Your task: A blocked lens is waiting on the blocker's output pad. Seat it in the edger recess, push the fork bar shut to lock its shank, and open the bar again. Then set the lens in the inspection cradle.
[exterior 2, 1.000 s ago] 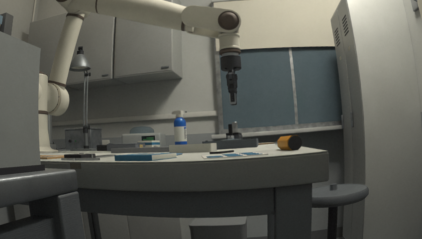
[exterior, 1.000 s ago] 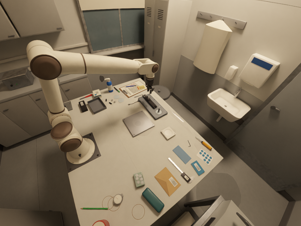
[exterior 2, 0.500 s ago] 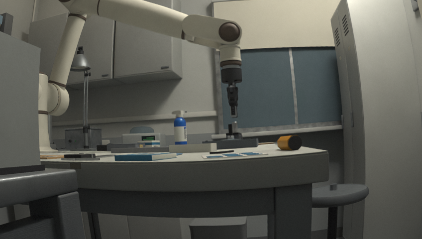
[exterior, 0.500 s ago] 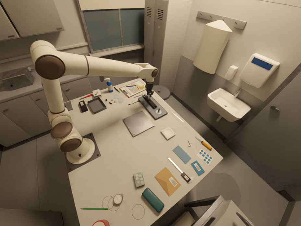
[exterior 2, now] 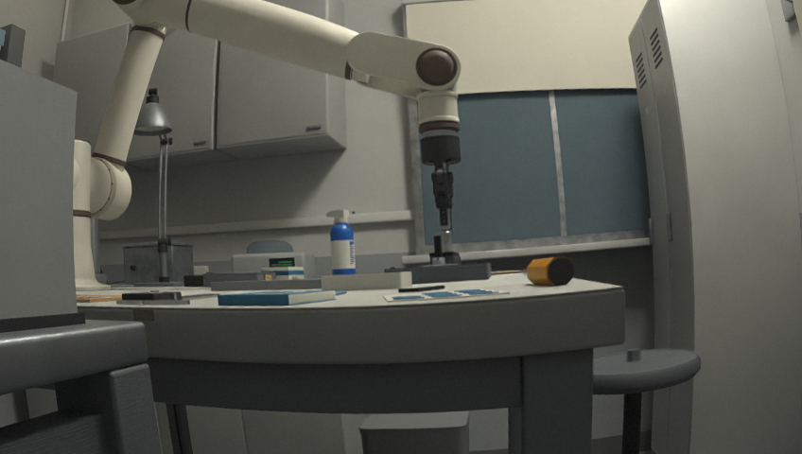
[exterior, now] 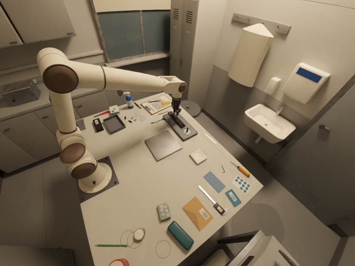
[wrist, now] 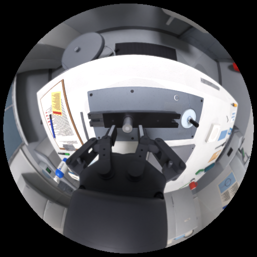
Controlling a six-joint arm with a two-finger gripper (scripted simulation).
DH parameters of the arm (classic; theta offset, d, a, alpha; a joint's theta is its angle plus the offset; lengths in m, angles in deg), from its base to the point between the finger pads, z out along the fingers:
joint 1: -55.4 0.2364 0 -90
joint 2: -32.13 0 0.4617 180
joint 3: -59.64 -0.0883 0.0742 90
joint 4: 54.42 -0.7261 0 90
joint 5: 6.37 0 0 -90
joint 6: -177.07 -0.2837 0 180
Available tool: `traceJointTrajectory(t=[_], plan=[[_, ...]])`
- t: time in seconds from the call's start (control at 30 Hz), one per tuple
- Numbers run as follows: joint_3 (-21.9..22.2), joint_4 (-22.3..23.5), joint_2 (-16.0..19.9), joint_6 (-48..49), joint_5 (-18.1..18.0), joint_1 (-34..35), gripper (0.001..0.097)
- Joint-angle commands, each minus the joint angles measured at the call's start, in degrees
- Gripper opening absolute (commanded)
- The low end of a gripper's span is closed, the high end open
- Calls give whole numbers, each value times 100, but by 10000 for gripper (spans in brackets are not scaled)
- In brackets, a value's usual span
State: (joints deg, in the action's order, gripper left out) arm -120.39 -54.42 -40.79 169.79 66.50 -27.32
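Note:
My gripper (wrist: pixel 127 131) is open and holds nothing; it hangs just above the far end of the edger plate (exterior: pixel 180 126), pointing straight down. Right under my fingertips a pale knob (wrist: pixel 127 125) stands up from the black fork bar (wrist: pixel 133 119), which lies along the plate. The lens (wrist: pixel 188 120) sits in the recess at the plate's near end, its dark shank (exterior: pixel 187 130) sticking up at a tilt. The white inspection cradle (exterior: pixel 198 156) lies on the table nearer the front, beyond the plate's near end. The square grey output pad (exterior: pixel 163 144) lies bare beside the plate.
A dark tray (exterior: pixel 114 123) and a blue bottle (exterior: pixel 129 100) stand toward the arm's side, and a clipboard (exterior: pixel 156 104) lies just behind the plate. A screwdriver (exterior: pixel 241 169), cards, an envelope and a teal case (exterior: pixel 180 235) crowd the table's front.

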Motion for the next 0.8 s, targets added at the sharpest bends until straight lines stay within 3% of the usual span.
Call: traceJointTrajectory(t=[0.0, 0.77], plan=[[7, 0, -6, 0, 0, 0, 480], [-31, 0, 65, 0, -104, 0, 480]])
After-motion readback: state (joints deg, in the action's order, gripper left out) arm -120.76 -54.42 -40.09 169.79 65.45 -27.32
